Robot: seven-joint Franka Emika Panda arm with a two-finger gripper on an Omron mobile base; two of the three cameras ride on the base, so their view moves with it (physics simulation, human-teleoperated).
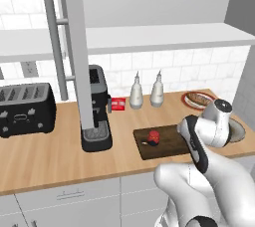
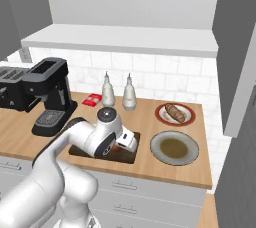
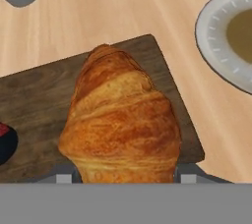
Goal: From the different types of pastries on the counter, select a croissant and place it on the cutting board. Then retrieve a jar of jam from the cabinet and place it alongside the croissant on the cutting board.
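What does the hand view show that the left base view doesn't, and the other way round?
Hand view: the croissant held above the cutting board, between the gripper's fingertips. Left base view: the toaster, coffee machine, the cabinet door swung open, and the whole jar of jam on the board. Both: board, counter, the two white bottles.

Kitchen appliances and tableware line a wooden worktop beneath white wall tiles.
At left in the left base view sits a black toaster (image 1: 26,109), with a black coffee machine (image 1: 98,116) near centre. Two white bottles (image 1: 136,91) stand at the tiled wall beside a red box (image 1: 118,104); a grey bowl (image 2: 174,148) occupies the right base view's lower right.
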